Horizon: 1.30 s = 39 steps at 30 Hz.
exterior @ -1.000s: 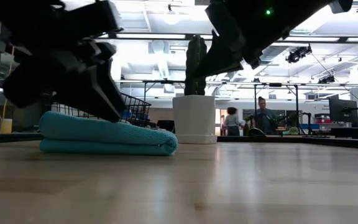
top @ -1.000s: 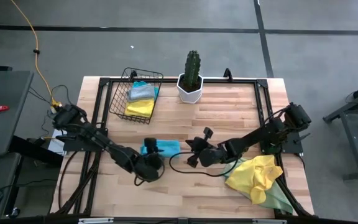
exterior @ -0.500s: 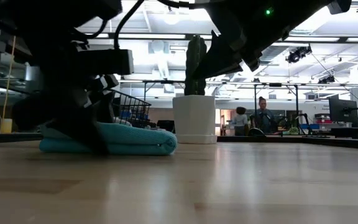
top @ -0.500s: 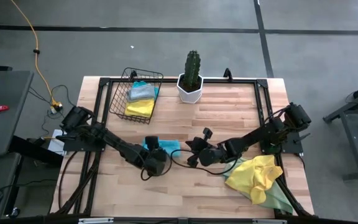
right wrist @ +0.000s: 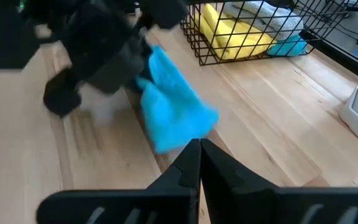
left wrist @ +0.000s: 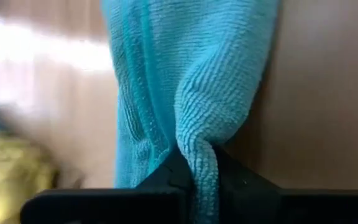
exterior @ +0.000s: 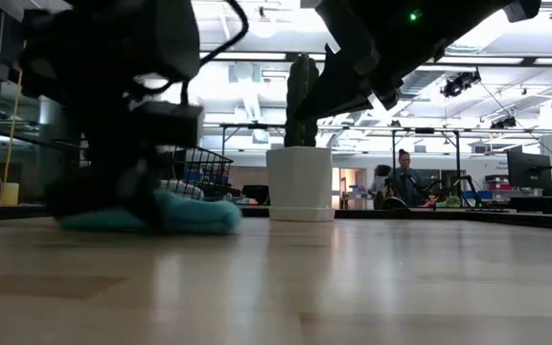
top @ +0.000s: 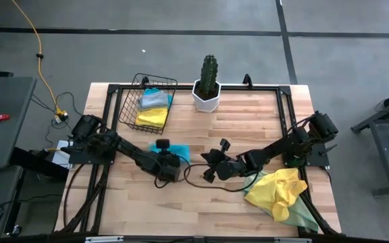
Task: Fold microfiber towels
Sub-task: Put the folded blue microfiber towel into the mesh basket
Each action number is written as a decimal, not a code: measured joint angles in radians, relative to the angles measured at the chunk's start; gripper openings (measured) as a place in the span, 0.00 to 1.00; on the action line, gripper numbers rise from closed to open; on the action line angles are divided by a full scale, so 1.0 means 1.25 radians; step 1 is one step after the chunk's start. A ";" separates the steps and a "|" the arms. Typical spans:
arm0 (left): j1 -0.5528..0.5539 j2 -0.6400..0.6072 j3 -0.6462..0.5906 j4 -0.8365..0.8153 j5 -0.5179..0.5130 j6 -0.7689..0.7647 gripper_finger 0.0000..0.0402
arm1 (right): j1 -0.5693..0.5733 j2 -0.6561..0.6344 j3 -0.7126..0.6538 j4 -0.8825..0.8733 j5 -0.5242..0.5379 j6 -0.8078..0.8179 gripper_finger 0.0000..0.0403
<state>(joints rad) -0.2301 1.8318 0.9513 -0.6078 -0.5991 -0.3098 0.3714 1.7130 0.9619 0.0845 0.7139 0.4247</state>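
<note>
A folded turquoise towel (top: 180, 152) lies on the wooden table, left of its middle; it also shows in the low view (exterior: 195, 213) and the right wrist view (right wrist: 178, 121). My left gripper (top: 167, 164) slants down onto the towel's near-left end and is shut on it. My right gripper (right wrist: 198, 163) hangs shut above the table just right of the towel (top: 208, 173), with nothing in it. A crumpled yellow towel (top: 277, 189) lies over a pale green one (top: 301, 214) near the table's right front corner. My left gripper pinches a gathered ridge of the turquoise towel (left wrist: 199, 163) between its two fingers, at the towel's near-left end. The fingers come slanting down from the table's near-left side. The cloth bunches into a fold at the fingers, and the rest of the towel lies on the table.
A black wire basket (top: 130, 108) at the far left holds yellow (top: 152, 117), grey and blue folded towels. A cactus in a white pot (top: 208, 94) stands at the far middle. Bare wood lies along the near edge. People stand in the room beyond the table.
My left gripper has gone toward the table's far edge and down onto the turquoise towel, tipping more steeply. The towel, flat and long before, is now bunched and shorter, with its left part under the gripper.
</note>
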 joint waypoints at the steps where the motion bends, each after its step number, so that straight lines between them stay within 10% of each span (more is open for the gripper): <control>1: -0.001 -0.011 0.008 -0.041 0.000 0.000 0.02 | 0.000 0.000 0.000 0.000 0.000 -0.003 0.00; 12: -0.009 -0.345 0.175 -0.397 -0.125 0.046 0.01 | -0.001 0.000 0.000 -0.009 -0.016 -0.004 0.00; 19: 0.220 -0.447 0.295 -0.486 -0.213 0.065 0.00 | -0.012 0.000 0.000 0.005 -0.030 -0.004 0.00; 30: 0.670 -0.277 0.384 -0.494 0.002 -0.010 0.00 | -0.048 0.000 0.000 0.001 -0.073 0.018 0.00; 39: 0.738 -0.079 0.383 -0.596 -0.025 -0.135 0.00 | -0.051 0.000 0.000 0.001 -0.099 0.017 0.00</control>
<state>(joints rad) 0.6922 1.7332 1.4303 -1.3526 -0.6305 -0.4787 0.3077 1.7130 0.9619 0.0856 0.5907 0.4465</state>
